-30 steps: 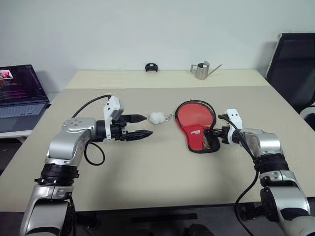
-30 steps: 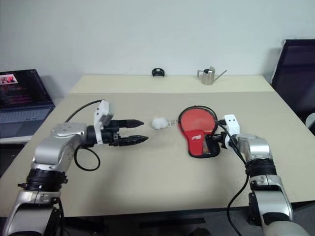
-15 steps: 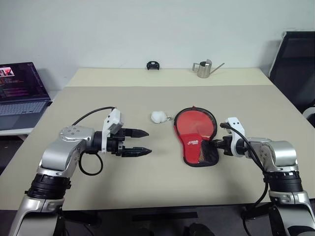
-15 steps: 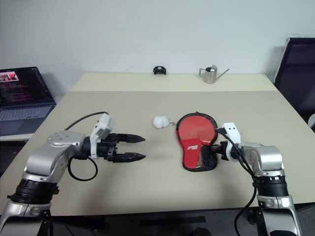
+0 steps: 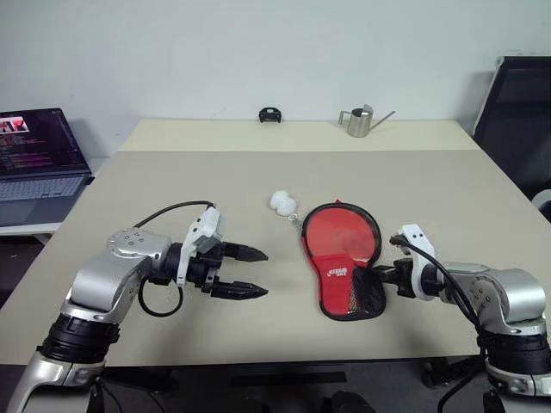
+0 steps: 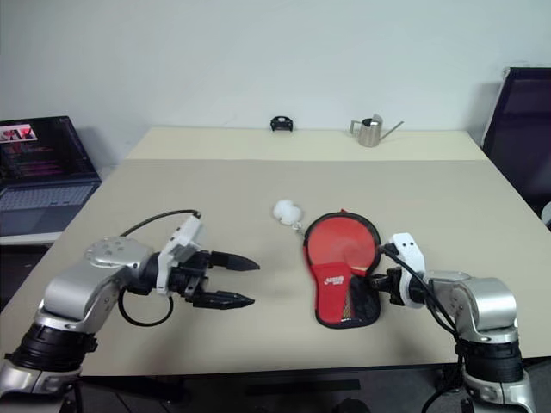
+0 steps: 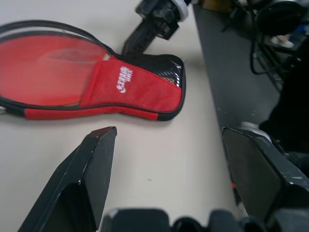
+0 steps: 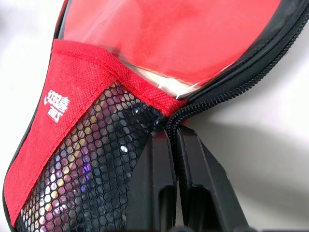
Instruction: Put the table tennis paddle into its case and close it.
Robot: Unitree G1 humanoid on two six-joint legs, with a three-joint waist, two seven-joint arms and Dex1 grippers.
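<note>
The case (image 5: 340, 241) lies flat on the table, red side up, with its white logo and black mesh pocket (image 8: 91, 159) at the handle end nearest me. A red surface shows behind its glossy round face; I cannot tell the table tennis paddle apart from it. The white pom-pom pull (image 5: 282, 201) lies to the left of the round end. At the case's handle end, my right gripper (image 5: 380, 276) is shut on the zipped edge (image 8: 212, 92). Left of the case, my left gripper (image 5: 263, 274) hovers open and points at it, with nothing between its fingers (image 7: 99, 159).
At the table's (image 5: 172, 181) far edge stand a small metal watering can (image 5: 357, 122) and a small black object (image 5: 269, 114). An open laptop (image 5: 39, 159) sits on a side surface to the left. A black chair (image 5: 521, 103) is at the right.
Both arms have drawn back toward me. The case slid toward the near edge with the right gripper. The left gripper stayed open.
</note>
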